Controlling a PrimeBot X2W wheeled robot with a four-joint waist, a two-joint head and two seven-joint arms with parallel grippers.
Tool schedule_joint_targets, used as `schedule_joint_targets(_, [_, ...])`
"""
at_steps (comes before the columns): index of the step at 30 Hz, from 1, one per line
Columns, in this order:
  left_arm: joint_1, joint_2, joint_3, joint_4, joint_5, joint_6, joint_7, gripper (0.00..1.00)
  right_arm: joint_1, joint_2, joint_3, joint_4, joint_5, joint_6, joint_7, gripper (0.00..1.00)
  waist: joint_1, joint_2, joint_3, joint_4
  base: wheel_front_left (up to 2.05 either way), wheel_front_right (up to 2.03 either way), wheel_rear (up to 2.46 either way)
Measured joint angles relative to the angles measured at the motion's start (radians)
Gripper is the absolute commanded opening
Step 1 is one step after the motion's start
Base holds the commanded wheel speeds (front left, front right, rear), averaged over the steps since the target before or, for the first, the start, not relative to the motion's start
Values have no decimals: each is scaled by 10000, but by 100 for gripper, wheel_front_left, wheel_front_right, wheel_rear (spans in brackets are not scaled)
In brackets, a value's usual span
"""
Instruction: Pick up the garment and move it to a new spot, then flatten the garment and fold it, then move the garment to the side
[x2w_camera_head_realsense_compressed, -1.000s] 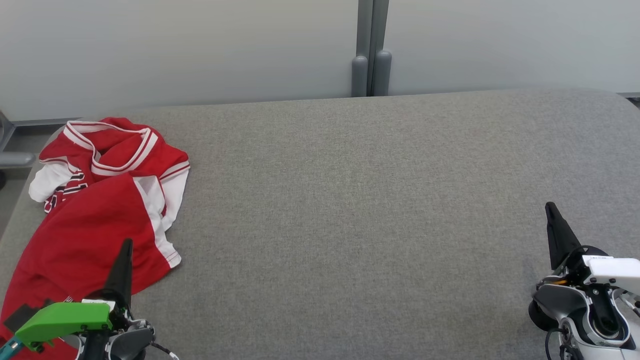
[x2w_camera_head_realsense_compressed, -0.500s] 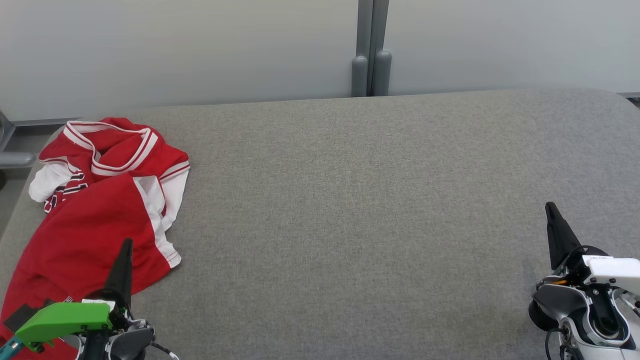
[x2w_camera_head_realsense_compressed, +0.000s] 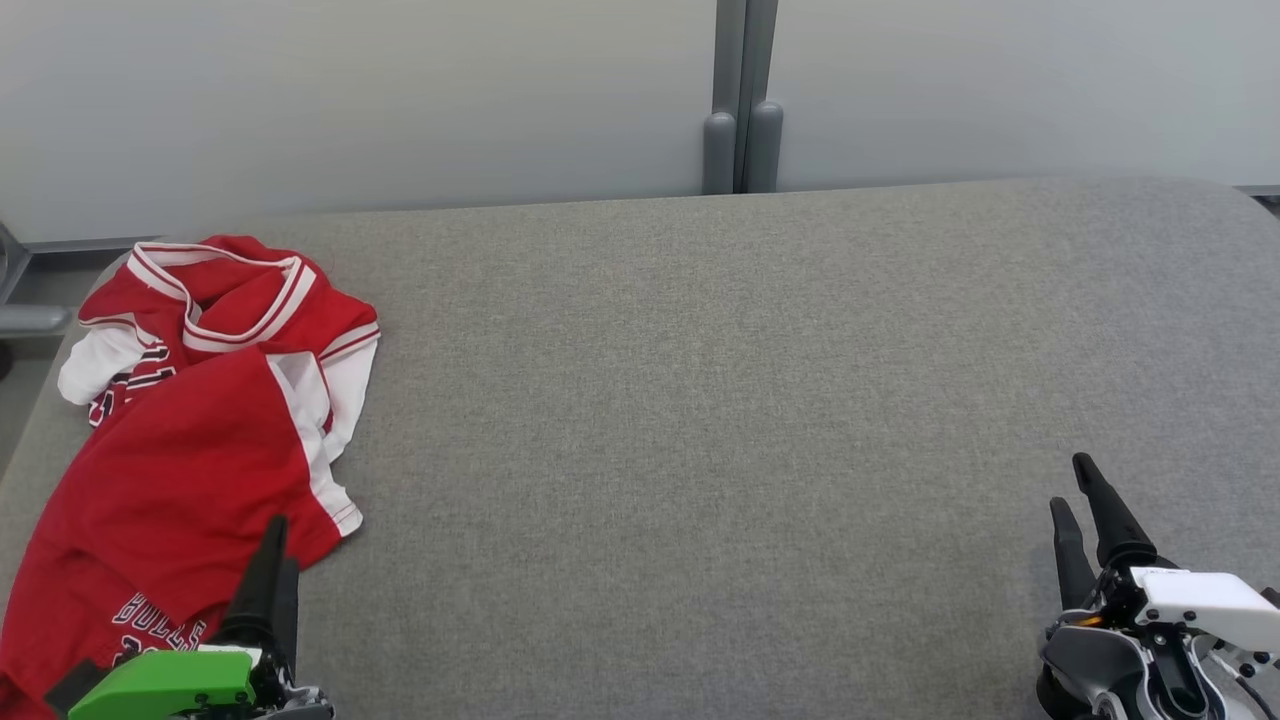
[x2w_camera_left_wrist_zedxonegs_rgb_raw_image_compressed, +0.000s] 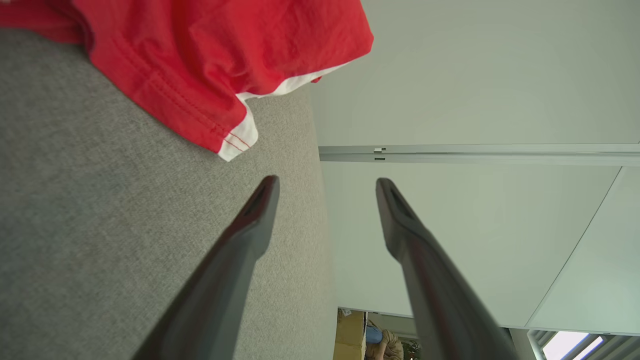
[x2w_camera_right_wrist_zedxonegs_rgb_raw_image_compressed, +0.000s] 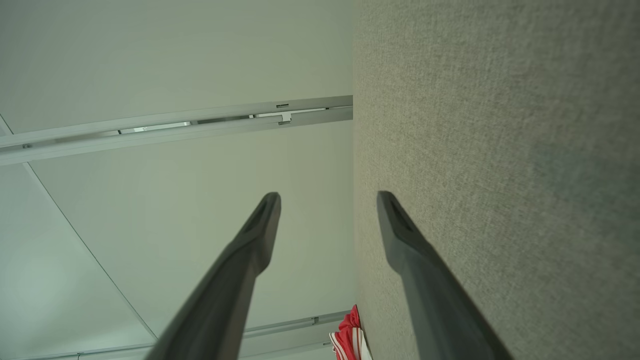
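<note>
The garment (x2w_camera_head_realsense_compressed: 190, 440) is a red jersey with white trim, lying crumpled at the left end of the grey padded table (x2w_camera_head_realsense_compressed: 700, 400). Dark lettering shows on its near part. My left gripper (x2w_camera_head_realsense_compressed: 278, 560) is at the jersey's near right edge, open, with nothing between its fingers. In the left wrist view the gripper (x2w_camera_left_wrist_zedxonegs_rgb_raw_image_compressed: 327, 181) is spread wide, and the red cloth (x2w_camera_left_wrist_zedxonegs_rgb_raw_image_compressed: 200, 55) lies ahead of the fingertips, apart from them. My right gripper (x2w_camera_head_realsense_compressed: 1068, 482) stands open and empty at the table's near right. In the right wrist view the gripper (x2w_camera_right_wrist_zedxonegs_rgb_raw_image_compressed: 327, 195) is parted, with the jersey (x2w_camera_right_wrist_zedxonegs_rgb_raw_image_compressed: 347, 335) far off.
A pale wall with a grey vertical post (x2w_camera_head_realsense_compressed: 740, 100) runs behind the table's far edge. The table's rounded left edge lies just beyond the jersey. Bare grey fabric stretches from the jersey to the right gripper.
Both grippers have gone from shut to open and drawn back toward the near edge. The jersey has not moved; lettering on its near part is now uncovered.
</note>
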Motion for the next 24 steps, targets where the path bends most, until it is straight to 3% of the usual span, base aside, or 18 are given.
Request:
schedule_joint_targets(13, [-4,6,-251,-487,901,82,-405,100,-35,-63,314,-353,-1243,-21,-424,100,1,0,-20,-18,0,0,0])
schedule_joint_targets(24, [-26,132,-502,-1221,3170,418,-821,100,-189,-314,924,-988,-3542,-368,-798,100,1,0,-9,-23,0,0,0])
